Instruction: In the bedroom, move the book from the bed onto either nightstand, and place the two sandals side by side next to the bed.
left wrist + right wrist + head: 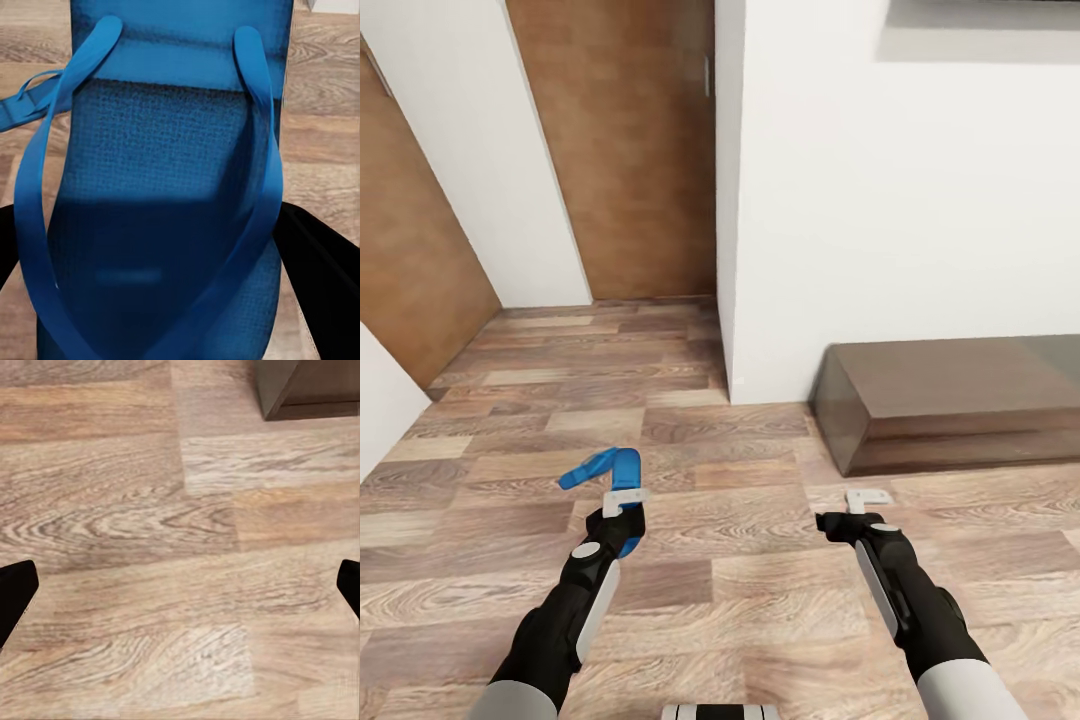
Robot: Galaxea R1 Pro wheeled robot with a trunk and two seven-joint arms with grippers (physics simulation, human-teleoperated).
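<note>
Blue sandal point(603, 470) pinched in left claw point(626, 503), lifted clear of wood floor point(740, 560), strapped side facing wrist camera, so likely in transit. Right claw point(868, 503) spread wide, empty, free for next pickup. Dark low wooden frame point(950, 400) far right, against white wall point(880, 200).

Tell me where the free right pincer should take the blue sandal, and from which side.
Probably at the sole's free end: the blue sandal hangs in the left pincer, which is shut on its other end. The right pincer, open over the wood floor, would come in sideways across the flat sole, clear of the straps.
</note>
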